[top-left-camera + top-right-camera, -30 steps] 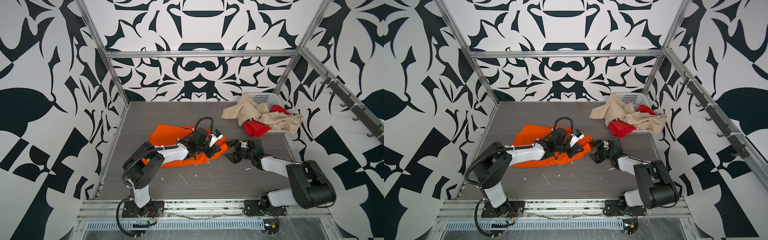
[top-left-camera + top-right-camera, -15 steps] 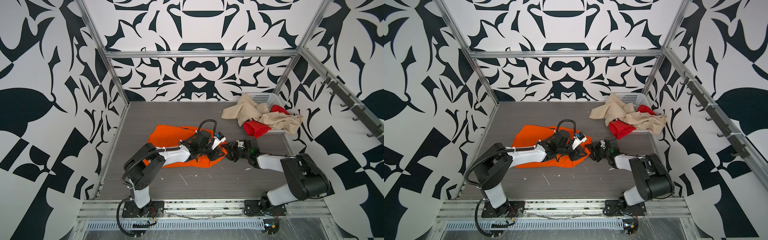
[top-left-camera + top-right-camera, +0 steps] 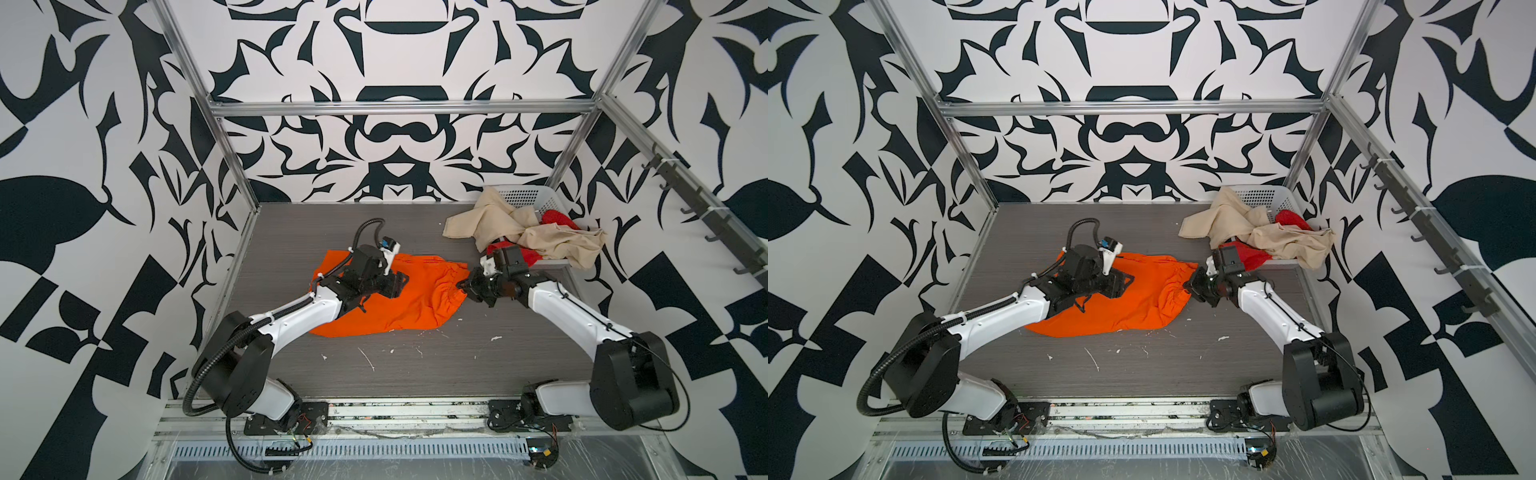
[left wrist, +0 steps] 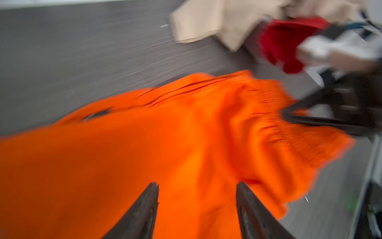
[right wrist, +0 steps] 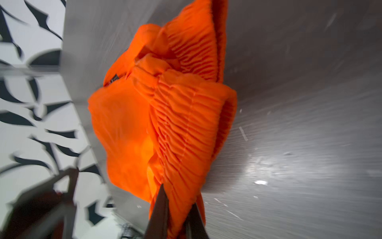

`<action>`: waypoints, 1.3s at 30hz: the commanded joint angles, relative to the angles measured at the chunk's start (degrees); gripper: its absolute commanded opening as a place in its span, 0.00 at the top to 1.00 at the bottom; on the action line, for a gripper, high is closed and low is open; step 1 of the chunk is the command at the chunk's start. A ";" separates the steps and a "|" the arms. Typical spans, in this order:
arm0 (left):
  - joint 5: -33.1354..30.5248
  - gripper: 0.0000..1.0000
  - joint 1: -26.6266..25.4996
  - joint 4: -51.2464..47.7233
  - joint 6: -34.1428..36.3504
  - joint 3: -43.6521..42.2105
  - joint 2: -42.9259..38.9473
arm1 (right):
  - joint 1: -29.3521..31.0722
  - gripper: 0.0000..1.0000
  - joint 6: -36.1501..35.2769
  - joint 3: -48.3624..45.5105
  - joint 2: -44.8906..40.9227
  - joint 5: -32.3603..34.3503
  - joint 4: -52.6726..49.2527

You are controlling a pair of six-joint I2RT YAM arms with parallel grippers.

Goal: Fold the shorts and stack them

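Observation:
The bright orange shorts [image 3: 409, 303] [image 3: 1133, 303] lie spread in the middle of the grey table. My left gripper [image 3: 397, 284] [image 3: 1121, 284] hovers over their middle, open, with only orange cloth [image 4: 186, 134] showing beyond its fingertips [image 4: 197, 184]. My right gripper [image 3: 461, 286] [image 3: 1187, 286] is shut on the gathered elastic waistband at the shorts' right edge [image 5: 186, 124], with cloth pinched between its jaws [image 5: 177, 195]. The beige shorts [image 3: 498, 226] and the red shorts [image 3: 555, 218] lie crumpled at the back right, half out of the basket.
A white perforated basket [image 3: 523, 195] [image 3: 1262, 194] stands in the back right corner under the beige and red cloth. Small white scraps [image 3: 368, 359] dot the table in front of the orange shorts. Patterned walls enclose the table on three sides.
My left gripper has opened and let go of the orange cloth. My right gripper moved in to the waistband and shut on it. The shorts now stretch further right.

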 commanded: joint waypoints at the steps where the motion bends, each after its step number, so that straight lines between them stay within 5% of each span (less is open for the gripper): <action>1: -3.57 0.39 4.96 -12.62 -10.08 0.02 -1.52 | -0.23 0.95 -17.19 11.90 0.00 9.75 -20.17; 13: 0.99 0.48 10.09 -9.67 -20.36 -4.12 4.60 | 6.12 0.96 -32.74 45.48 8.72 24.73 -35.23; 21: 11.99 0.54 10.05 5.63 -25.80 -6.11 12.04 | 17.21 0.96 -34.23 55.44 18.14 34.19 -38.22; 32: 7.40 0.60 10.09 4.62 -27.07 -6.28 11.81 | 28.90 0.93 -33.54 62.33 34.47 35.74 -40.19; 34: 5.69 0.59 10.10 3.03 -26.57 -6.19 10.43 | 29.90 0.85 -32.86 62.35 36.94 30.33 -38.41; 37: 4.07 0.53 10.23 -0.17 -25.65 -5.23 7.69 | 30.53 0.53 -31.45 62.25 39.32 24.07 -35.39; 39: 3.57 0.50 10.26 -2.48 -25.15 -4.28 4.92 | 30.45 0.42 -30.83 62.12 38.21 21.68 -33.31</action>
